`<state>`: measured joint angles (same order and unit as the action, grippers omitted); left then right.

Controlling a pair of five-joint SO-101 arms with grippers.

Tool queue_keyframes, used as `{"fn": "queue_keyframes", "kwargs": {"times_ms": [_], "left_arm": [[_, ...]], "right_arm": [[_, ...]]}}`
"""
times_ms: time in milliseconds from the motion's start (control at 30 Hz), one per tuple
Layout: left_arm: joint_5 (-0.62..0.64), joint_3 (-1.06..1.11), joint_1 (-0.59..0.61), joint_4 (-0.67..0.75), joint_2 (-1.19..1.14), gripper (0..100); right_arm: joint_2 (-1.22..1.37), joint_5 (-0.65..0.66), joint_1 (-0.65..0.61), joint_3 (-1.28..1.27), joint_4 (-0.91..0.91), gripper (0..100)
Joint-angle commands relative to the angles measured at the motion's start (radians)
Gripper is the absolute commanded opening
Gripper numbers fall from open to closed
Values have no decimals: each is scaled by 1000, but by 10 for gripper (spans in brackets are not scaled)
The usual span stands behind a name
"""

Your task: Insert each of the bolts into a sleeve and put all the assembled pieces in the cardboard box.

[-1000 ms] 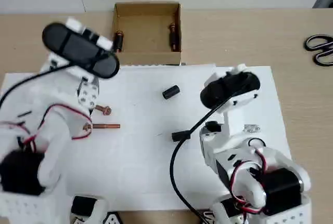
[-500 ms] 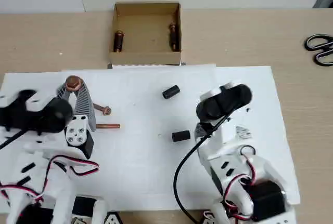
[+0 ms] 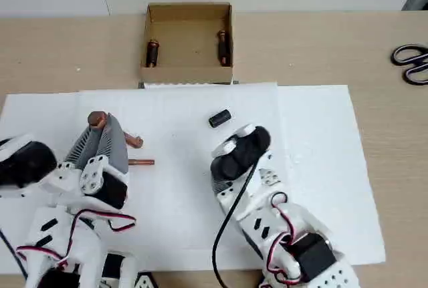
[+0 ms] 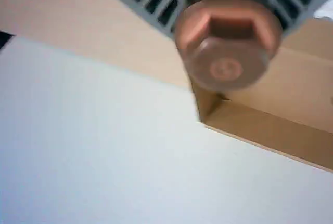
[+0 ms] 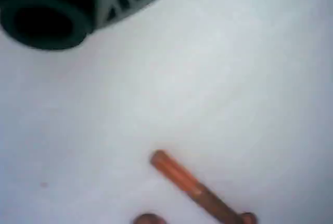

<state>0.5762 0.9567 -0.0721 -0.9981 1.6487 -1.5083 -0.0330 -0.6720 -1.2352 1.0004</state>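
Bolt (image 3: 97, 119) is pinched tight in the left claw (image 3: 100, 126), head up, over the left side of the white paper (image 3: 174, 201). From the left wrist you look straight at its hex head (image 4: 226, 47), with the box (image 4: 270, 130) behind it. A second ago that arm was up by the box's left corner; it has since pulled back and brought the bolt with it.

A second bolt (image 3: 136, 141) and a third bolt (image 3: 142, 162) lie loose on the paper just beside that claw.

A sleeve (image 3: 219, 118) lies on the paper in front of the box (image 3: 189, 74). The right arm (image 3: 241, 154) has swung left and now covers the spot where the other sleeve (image 5: 44, 24) lay. That one sits right against the right claw (image 5: 104, 0), but I can't tell whether it's gripped.

Two assembled pieces (image 3: 152, 53) (image 3: 223, 46) are in the box. Scissors (image 3: 411, 63) are over at the table (image 3: 321, 47) edge.
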Motion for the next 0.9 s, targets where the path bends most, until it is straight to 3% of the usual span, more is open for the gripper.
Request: {"fn": "queue_keyframes", "kwargs": {"times_ms": [0,100,367,533,867], "left_arm": [[75,-2,-66,29,8,6],[133,-2,-121,29,8,6],[130,50,-149,12,6,6],[115,59,-227,-18,8,6],[77,59,-284,-98,8,6]], "right_arm": [[-12,9,-47,-21,-90,2],[-12,11,-74,-55,-157,2],[-13,12,-134,-64,-185,2],[-13,14,-151,-61,-208,2],[-13,95,-151,-61,-282,2]]}}
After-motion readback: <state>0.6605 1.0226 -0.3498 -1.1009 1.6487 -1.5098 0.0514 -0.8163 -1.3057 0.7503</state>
